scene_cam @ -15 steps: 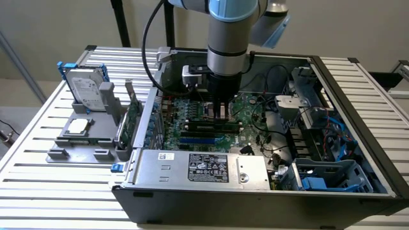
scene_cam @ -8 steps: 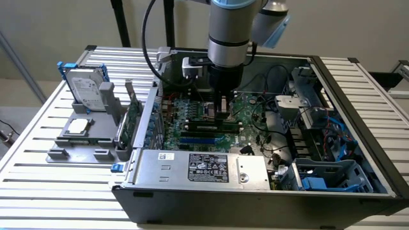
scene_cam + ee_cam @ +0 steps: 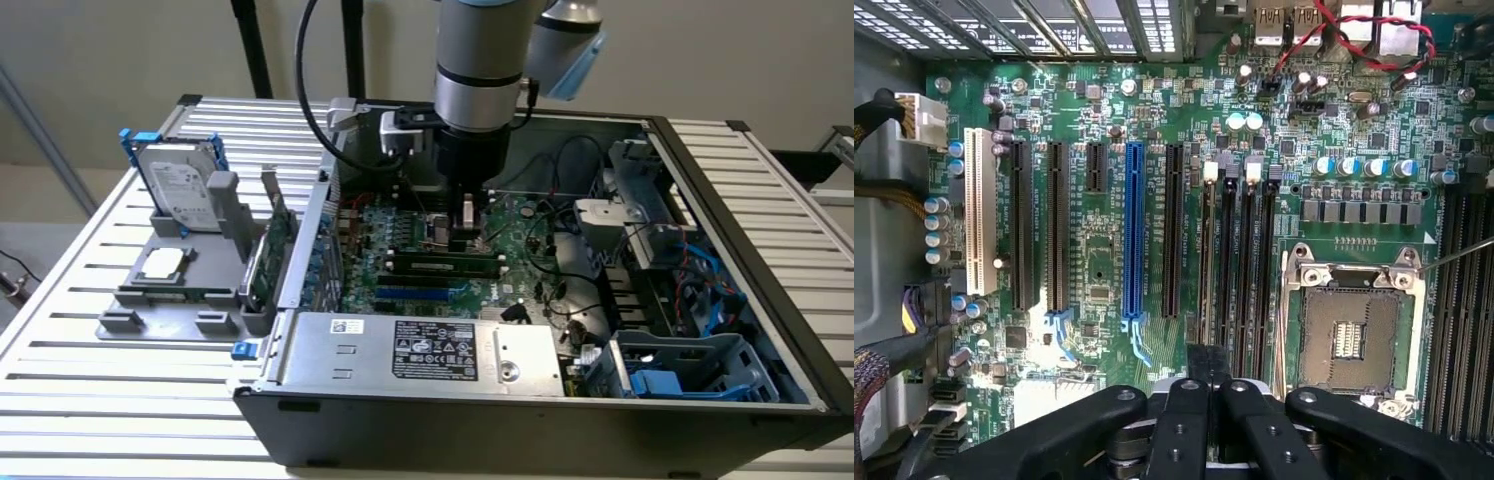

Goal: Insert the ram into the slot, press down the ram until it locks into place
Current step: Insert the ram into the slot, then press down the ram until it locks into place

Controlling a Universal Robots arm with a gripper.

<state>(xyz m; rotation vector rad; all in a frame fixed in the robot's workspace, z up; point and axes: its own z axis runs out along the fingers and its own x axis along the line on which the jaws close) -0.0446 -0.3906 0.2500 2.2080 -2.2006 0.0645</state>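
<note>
The ram [image 3: 441, 265] stands on edge in the slot [image 3: 1210, 180], the outermost of several parallel black sockets beside the CPU socket. In the wrist view the ram [image 3: 1206, 260] shows edge-on as a thin greenish line. My gripper [image 3: 470, 240] hangs straight down over the motherboard, just above and behind the ram's top edge. Its dark fingertips [image 3: 1198, 362] are together near the middle of the ram's length, with no gap between them. My gripper [image 3: 1208, 362] is shut. Whether the tips touch the ram is unclear.
The open CPU socket [image 3: 1349, 335] lies beside the sockets, and a blue slot [image 3: 1134, 230] on their other side. The grey power supply [image 3: 427, 350] fills the case front. An upright green card [image 3: 278, 250] and a hard drive [image 3: 180, 195] stand outside, on the exterior view's left.
</note>
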